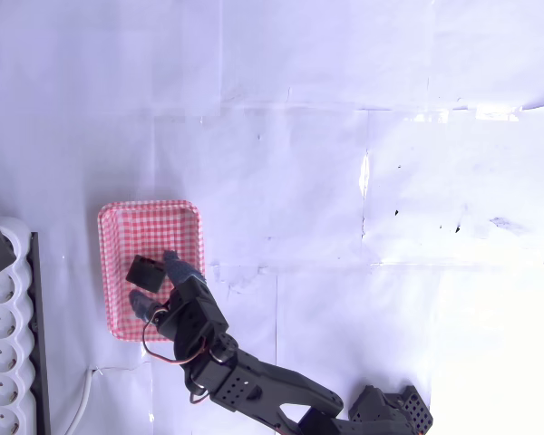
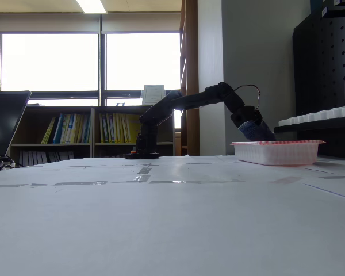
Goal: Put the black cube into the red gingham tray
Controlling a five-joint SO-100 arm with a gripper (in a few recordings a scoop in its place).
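In the overhead view, the small matte black cube (image 1: 146,271) sits inside the shallow red-and-white checked tray (image 1: 118,222), around its middle. The dark robot arm's two-finger gripper (image 1: 156,285) reaches over the tray's lower right rim. Its blue-tipped fingers (image 1: 178,265) are spread apart, one just right of the cube, the other below it; the cube lies between the tips and I judge it is not clamped, though contact with the upper finger cannot be ruled out. A white power strip (image 1: 2,344) lies left of the tray.

In the fixed view, the gripper (image 2: 256,131) dips behind the tray's rim (image 2: 276,153), which hides the cube.

The risk: if a finger touches the cube as the arm lifts, it could drag or tip it out. The cube looks dark, slightly rotated, with softened edges.
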